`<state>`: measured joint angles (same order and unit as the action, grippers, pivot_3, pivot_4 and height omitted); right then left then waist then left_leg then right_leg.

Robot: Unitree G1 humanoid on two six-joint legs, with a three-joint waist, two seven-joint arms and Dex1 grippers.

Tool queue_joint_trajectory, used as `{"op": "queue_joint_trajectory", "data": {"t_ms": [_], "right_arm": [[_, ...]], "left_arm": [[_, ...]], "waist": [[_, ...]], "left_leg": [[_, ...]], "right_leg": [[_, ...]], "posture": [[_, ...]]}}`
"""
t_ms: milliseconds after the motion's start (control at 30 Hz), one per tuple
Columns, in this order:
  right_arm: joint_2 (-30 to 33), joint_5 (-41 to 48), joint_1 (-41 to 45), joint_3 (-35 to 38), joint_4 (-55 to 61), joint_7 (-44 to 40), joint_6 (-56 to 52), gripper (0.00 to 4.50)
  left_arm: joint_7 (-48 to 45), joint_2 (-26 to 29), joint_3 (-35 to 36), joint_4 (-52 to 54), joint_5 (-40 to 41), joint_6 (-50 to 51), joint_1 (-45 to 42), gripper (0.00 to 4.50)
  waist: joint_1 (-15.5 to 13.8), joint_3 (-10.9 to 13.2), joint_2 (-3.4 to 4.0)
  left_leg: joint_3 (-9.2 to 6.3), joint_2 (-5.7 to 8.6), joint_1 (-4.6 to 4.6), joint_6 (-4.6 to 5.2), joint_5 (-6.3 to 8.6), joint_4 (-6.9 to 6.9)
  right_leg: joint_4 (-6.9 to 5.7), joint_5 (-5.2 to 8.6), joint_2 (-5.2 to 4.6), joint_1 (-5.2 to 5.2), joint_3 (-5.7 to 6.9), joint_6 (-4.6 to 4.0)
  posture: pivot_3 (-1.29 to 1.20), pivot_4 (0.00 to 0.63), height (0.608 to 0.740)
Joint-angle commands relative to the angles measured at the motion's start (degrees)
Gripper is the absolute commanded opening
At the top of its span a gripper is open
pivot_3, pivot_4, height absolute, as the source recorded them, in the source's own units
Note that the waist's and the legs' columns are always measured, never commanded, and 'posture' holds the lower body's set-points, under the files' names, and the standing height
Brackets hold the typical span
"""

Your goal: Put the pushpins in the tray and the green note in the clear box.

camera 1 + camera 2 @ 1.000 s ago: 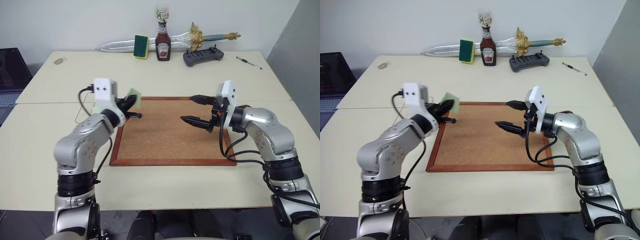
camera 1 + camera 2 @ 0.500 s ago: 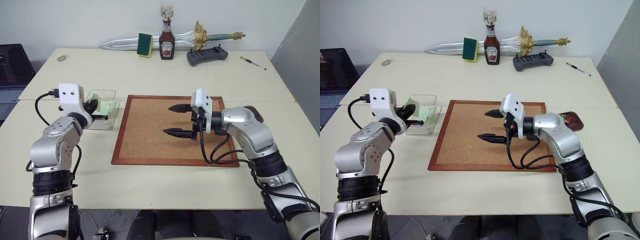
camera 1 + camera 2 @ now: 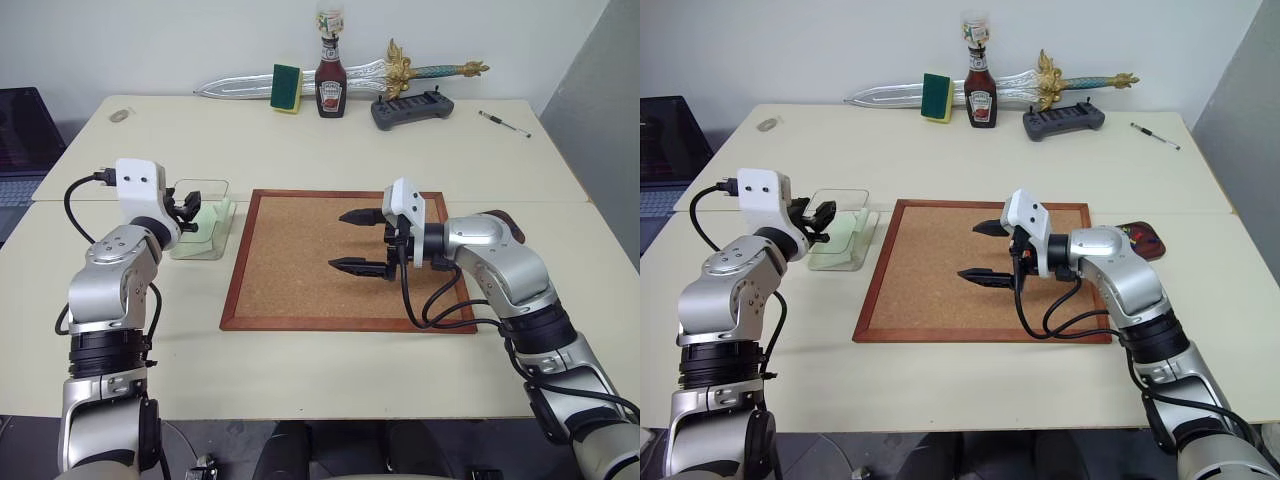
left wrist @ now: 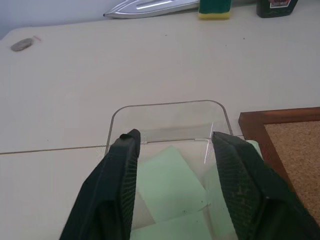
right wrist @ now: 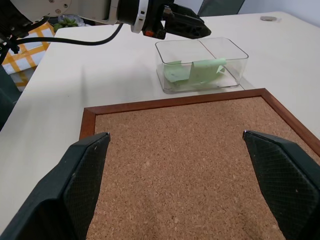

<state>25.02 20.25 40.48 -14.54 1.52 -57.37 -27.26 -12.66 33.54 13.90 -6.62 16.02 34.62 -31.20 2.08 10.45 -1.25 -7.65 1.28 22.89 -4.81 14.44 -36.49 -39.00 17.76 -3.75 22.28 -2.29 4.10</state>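
The clear box (image 3: 196,245) stands just left of the corkboard. The pale green note (image 4: 167,180) lies loose inside it, also seen as green paper (image 5: 197,71) leaning against its wall. My left gripper (image 4: 175,137) hovers over the box's near end, open, with nothing between its fingers. My right gripper (image 3: 337,240) hangs open over the middle of the corkboard (image 3: 300,270), pointing left and holding nothing. The dark reddish tray (image 3: 1143,240) peeks out behind my right forearm, off the board's right edge. The pushpins are too small to make out.
Along the far table edge stand a green sponge (image 3: 286,88), a ketchup bottle (image 3: 330,85), a toy sword (image 3: 240,88) and a dark grey rack (image 3: 411,110). A pen (image 3: 503,123) lies at the far right. A laptop (image 3: 20,140) sits beyond the left edge.
My left arm carried the green note left from the corkboard's corner to the clear box, then opened; the note now lies in the box. The right gripper drifted slightly left.
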Motion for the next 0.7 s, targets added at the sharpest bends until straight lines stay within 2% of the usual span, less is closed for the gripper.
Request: {"op": "queue_joint_trajectory", "data": {"t_ms": [33, 67, 233, 333, 500, 700], "right_arm": [[0.52, 0.43, -0.14, 2.18, 3.03, 0.62, 0.07, 4.5], [0.58, 0.5, -0.37, 2.58, 3.2, 0.92, 0.05, 4.5], [1.68, 2.57, -3.5, 6.91, 5.62, 2.87, -1.18, 4.5], [1.84, 3.0, -6.36, 10.5, 6.88, 6.03, -0.9, 4.5], [-2.53, -1.43, -14.81, 16.79, 7.12, 19.12, 5.5, 4.5], [-8.91, -4.71, -24.16, 16.66, 9.32, 28.06, 9.93, 4.5]], "left_arm": [[-0.08, 0.42, -0.78, 5.27, -1.7, -0.97, -0.75, 3.31], [-0.19, 0.44, -1.04, 6.95, -2.06, -1.62, -0.56, 3.48], [-0.67, -1.36, -2.6, 16.84, -0.21, 2.86, 0.25, 3.48], [-0.33, -3.97, -3.34, 23.05, -0.4, 0.43, 3.05, 3.48], [-2.92, -7.83, -6.43, 30.26, 1.16, -0.85, 10.89, 3.48], [-3.26, -12.09, -7.41, 31.11, 1.8, -2.38, 16.83, 3.48]], "waist": [[-0.01, 0.0, 0.0], [-0.02, 0.0, 0.0], [-0.16, 0.0, 0.0], [-0.2, 0.0, -0.01], [-0.18, -0.02, -0.02], [-0.04, -0.02, -0.01]], "left_leg": [[0.0, 0.0, 0.0, 0.0, 0.0, 0.0], [0.0, 0.0, 0.01, 0.0, 0.0, 0.0], [0.0, 0.01, 0.02, 0.0, 0.0, -0.01], [0.02, 0.02, 0.02, 0.01, 0.0, -0.03], [0.07, 0.01, -0.01, 0.01, 0.0, -0.02], [0.13, -0.03, -0.04, 0.02, 0.01, -0.11]], "right_leg": [[0.0, 0.0, 0.0, 0.0, 0.0, 0.0], [0.0, 0.0, 0.0, 0.0, 0.0, 0.0], [0.0, 0.0, -0.02, -0.01, -0.01, 0.0], [0.0, 0.0, -0.03, -0.03, -0.01, 0.0], [-0.02, 0.0, -0.04, -0.06, -0.06, 0.0], [-0.09, 0.0, 0.02, -0.07, -0.11, 0.0]], "posture": [[0.0, 0.15, 0.74], [0.0, 0.15, 0.74], [0.0, 0.15, 0.74], [0.0, 0.15, 0.74], [0.0, 0.15, 0.74], [0.0, 0.15, 0.74]]}}
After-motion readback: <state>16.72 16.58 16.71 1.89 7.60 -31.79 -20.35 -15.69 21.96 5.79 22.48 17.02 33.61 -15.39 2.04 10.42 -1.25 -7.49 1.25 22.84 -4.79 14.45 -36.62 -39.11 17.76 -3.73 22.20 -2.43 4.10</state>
